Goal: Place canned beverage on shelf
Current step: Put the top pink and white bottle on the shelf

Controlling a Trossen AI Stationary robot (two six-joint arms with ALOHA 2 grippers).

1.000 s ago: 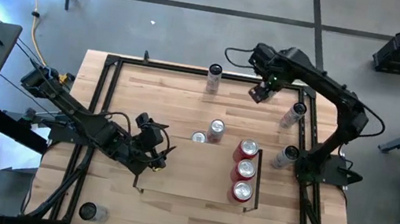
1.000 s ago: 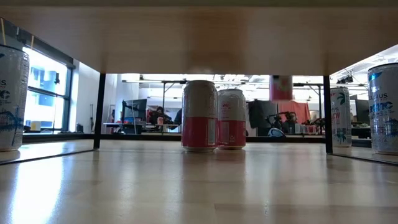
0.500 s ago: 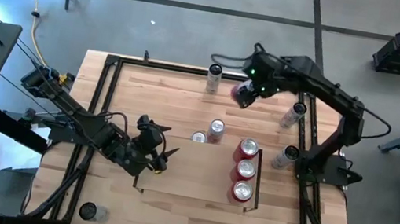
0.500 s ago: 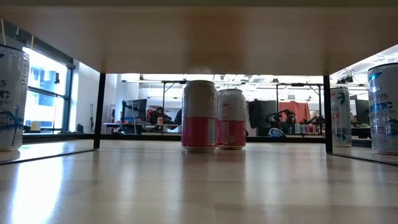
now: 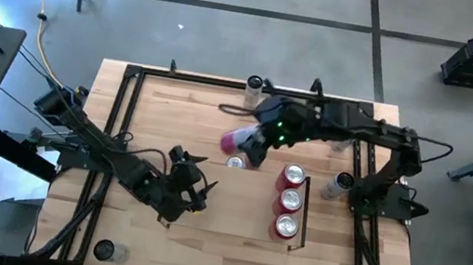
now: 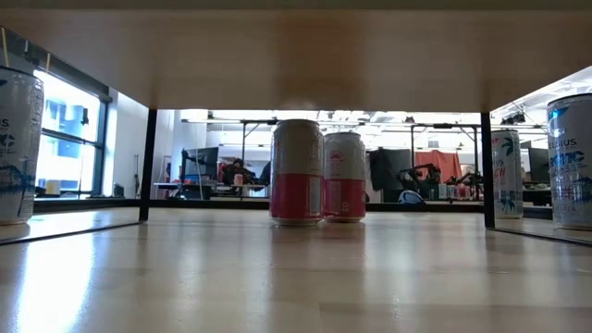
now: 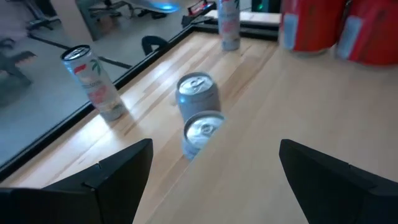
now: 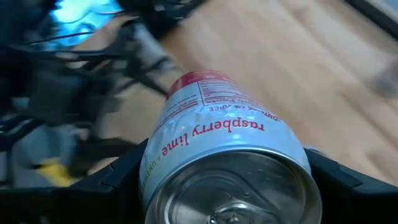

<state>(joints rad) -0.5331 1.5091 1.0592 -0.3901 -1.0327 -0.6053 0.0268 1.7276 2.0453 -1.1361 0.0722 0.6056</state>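
Can (image 5: 240, 140), pink and white, tilted on its side at frame centre in the high view, clasped by right gripper (image 5: 254, 141) over the table (image 5: 175, 105). Shelf (image 5: 233, 221) just below, three red cans (image 5: 288, 200) along its right rail. Left gripper (image 5: 194, 185) lower left of centre, fingers spread, holding nothing.

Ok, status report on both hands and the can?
Right hand holds can, tilted, above table centre. Left hand open, empty. Three red cans already on shelf.
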